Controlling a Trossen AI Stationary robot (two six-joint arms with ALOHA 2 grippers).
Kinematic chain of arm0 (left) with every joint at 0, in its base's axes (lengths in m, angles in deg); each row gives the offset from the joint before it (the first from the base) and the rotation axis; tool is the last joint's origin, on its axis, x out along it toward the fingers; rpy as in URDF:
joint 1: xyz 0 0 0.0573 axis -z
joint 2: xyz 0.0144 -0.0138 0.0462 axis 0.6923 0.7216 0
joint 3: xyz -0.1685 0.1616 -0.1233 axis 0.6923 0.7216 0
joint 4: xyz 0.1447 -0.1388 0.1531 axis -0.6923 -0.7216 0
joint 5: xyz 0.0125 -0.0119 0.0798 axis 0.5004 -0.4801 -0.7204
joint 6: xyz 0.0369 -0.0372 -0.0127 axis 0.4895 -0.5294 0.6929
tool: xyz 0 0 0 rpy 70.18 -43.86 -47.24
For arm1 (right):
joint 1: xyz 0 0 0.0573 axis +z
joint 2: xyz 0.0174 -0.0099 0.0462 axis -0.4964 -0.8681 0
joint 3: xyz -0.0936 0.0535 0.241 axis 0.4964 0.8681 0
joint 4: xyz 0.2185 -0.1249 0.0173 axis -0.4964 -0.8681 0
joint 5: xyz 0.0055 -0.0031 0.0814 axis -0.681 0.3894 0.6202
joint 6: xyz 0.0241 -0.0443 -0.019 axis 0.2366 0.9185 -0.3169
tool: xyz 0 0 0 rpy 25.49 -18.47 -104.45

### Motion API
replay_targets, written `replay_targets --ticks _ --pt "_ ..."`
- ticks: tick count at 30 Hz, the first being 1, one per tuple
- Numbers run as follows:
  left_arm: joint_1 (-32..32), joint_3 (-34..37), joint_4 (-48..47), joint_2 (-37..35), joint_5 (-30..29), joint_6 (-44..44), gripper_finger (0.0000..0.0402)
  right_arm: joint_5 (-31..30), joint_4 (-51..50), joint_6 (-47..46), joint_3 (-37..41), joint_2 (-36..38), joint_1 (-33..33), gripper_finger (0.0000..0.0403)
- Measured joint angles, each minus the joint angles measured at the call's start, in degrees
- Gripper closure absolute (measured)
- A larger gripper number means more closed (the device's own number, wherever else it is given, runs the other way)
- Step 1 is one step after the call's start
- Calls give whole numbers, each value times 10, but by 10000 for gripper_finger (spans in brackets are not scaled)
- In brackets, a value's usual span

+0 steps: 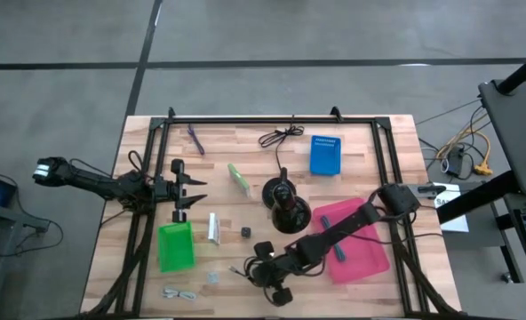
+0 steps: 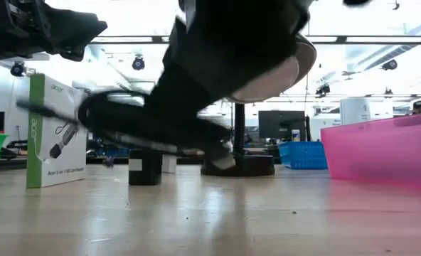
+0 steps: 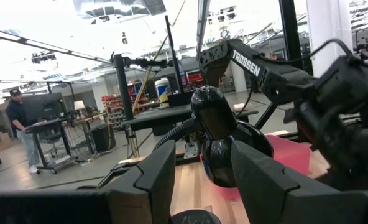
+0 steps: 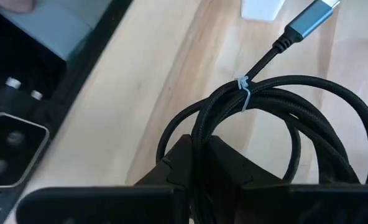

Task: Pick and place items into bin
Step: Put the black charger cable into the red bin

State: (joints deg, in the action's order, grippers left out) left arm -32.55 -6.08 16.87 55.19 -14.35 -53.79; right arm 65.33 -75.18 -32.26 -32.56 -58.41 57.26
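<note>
The right hand (image 4: 202, 165) has pinched shut on the coiled black cable (image 4: 268, 118), with the pink bin (image 1: 362, 240) nearly empty and most items left on the tabletop (image 1: 236, 280).

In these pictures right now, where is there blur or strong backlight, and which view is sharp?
Low view: the right gripper and coiled black cable are blurred dark silhouettes against bright ceiling lights. Left wrist view: overexposed ceiling, soft near fingers. Right wrist view: cable sharp.

The right claw (image 1: 261, 267) sits low on the wooden table (image 1: 112, 258), beside the pink bin (image 1: 370, 253).
</note>
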Motion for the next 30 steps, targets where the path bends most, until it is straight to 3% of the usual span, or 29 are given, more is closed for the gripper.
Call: replay_targets --ticks 14,30 --pt "0 0 0 0 0 2 260 -6 -50 -68 0 49 34 379" --pt "0 0 1 0 2 2 260 -7 -143 -261 -1 73 72 379"
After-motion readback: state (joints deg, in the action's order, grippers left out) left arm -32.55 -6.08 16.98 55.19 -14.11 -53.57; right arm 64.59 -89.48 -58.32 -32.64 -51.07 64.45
